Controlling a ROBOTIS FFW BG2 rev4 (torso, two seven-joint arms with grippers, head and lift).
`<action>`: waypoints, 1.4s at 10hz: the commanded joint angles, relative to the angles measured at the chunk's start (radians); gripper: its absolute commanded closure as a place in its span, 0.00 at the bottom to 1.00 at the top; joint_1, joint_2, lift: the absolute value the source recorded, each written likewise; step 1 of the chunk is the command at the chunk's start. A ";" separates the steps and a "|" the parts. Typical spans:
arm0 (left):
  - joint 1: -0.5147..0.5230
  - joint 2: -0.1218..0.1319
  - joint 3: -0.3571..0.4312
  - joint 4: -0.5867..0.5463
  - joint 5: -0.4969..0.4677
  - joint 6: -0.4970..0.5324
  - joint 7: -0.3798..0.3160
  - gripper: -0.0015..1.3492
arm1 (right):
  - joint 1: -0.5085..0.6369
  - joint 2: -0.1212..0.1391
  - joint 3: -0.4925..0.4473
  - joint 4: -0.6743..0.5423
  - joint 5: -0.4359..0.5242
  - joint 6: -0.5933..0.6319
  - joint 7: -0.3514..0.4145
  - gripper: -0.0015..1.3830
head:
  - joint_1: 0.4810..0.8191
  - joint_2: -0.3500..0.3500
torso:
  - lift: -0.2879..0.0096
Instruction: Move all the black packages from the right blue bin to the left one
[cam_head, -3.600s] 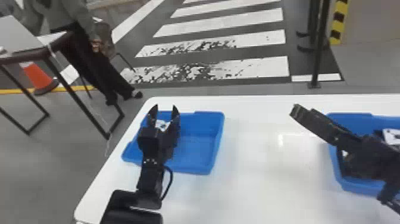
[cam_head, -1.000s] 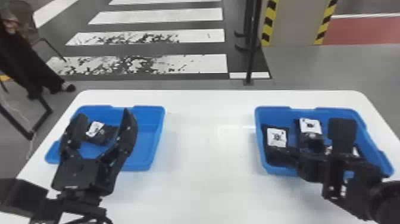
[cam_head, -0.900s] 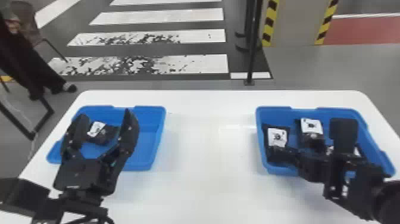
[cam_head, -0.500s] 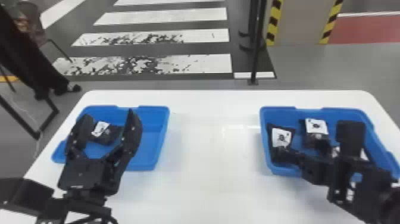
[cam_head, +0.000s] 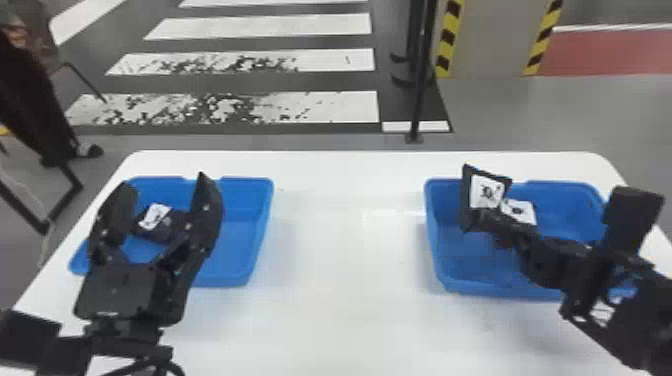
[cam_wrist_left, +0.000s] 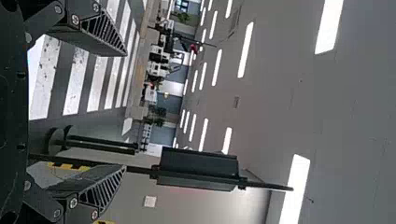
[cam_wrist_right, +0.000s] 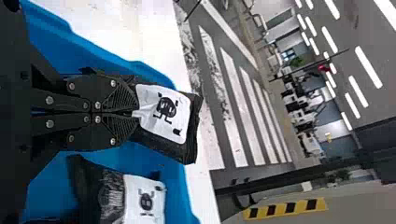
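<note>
Left bin and right bin both on white table. One black package sitting in left bin, left gripper hanging over it, fingers spread wide. Right gripper has another package pinched, tilted up over right bin. Third package just beside that one. Crosswalk past table, plus black post.

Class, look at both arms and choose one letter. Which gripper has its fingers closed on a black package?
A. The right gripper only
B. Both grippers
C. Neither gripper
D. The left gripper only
A: the right gripper has its fingers pinched together on a white-labelled black package, while the left gripper has its fingers spread apart with nothing between them.
</note>
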 joint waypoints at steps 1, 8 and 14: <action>-0.008 0.006 -0.019 0.000 0.029 -0.002 0.000 0.16 | -0.020 -0.001 -0.057 -0.005 0.001 -0.031 0.112 0.85 | 0.63 0.58 | 0.38; -0.092 0.041 -0.065 -0.204 0.137 0.336 -0.153 0.16 | -0.106 -0.085 0.272 -0.089 -0.205 -0.144 0.318 0.85 | 0.46 0.69 | 0.38; -0.111 0.043 -0.061 -0.204 0.165 0.439 -0.202 0.16 | -0.138 -0.102 0.422 -0.094 -0.294 -0.184 0.315 0.85 | 0.52 0.84 | 0.38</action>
